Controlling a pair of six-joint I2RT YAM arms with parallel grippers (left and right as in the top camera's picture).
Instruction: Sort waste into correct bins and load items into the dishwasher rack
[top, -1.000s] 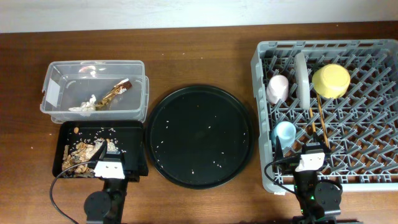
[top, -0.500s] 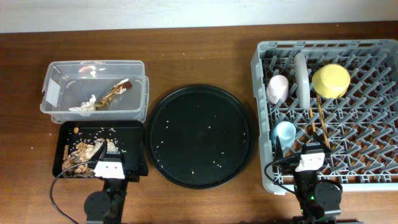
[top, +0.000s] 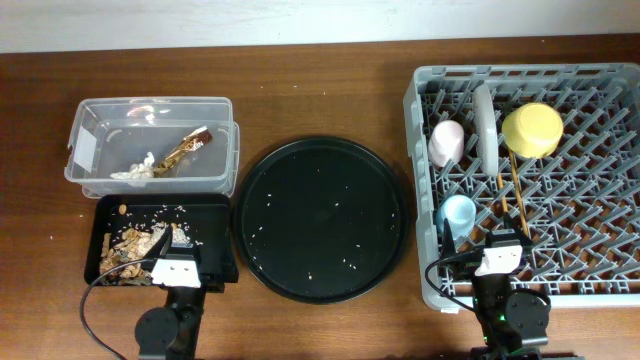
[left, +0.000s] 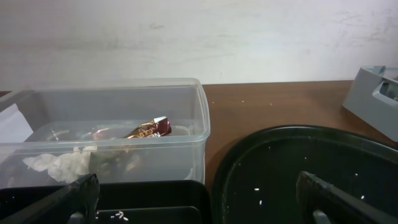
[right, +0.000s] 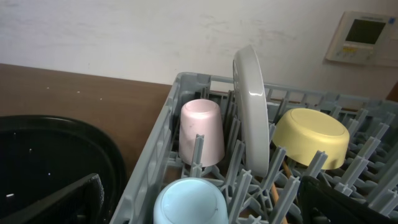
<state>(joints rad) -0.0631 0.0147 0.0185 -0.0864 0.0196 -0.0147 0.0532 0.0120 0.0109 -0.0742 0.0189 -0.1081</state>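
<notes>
With every dish apparently racked and the waste binned, both arms sit low at the near edge of the surface, the left tool (left: 196, 190) and the right tool (right: 199, 186) each spread wide and holding nothing. The job looks all but finished, so the step in hand is best done as a clean park. The fingers should be kept apart and low, the left arm clear of the black tray's near rim and the right arm clear of the rack's near wall, since a nudge could topple the standing plate.

Toward the far left corner, the clear tub (top: 222, 150) holds the gold-brown wrapper (top: 188, 144), lying at a slant, and the white tissue (top: 138, 168) just beside it. Touching the tub's near side, the shallow black tray (top: 215, 250) carries the brown food scraps (top: 135, 245) and pale crumbs, heaped toward its left half.

Along the right edge, the grey rack (top: 520, 72) holds the white plate (top: 485, 125) upright on its rim. The pink cup (top: 446, 142) is upside down to the plate's left, and the yellow bowl (top: 533, 130) is upside down to the right. The blue cup (top: 459, 212) sits nearer the robot, and the chopsticks (top: 512, 185) lie across the grid.

At the middle of the surface, the round black tray (top: 320, 160) bears only scattered pale specks, which look too fine to pinch.
</notes>
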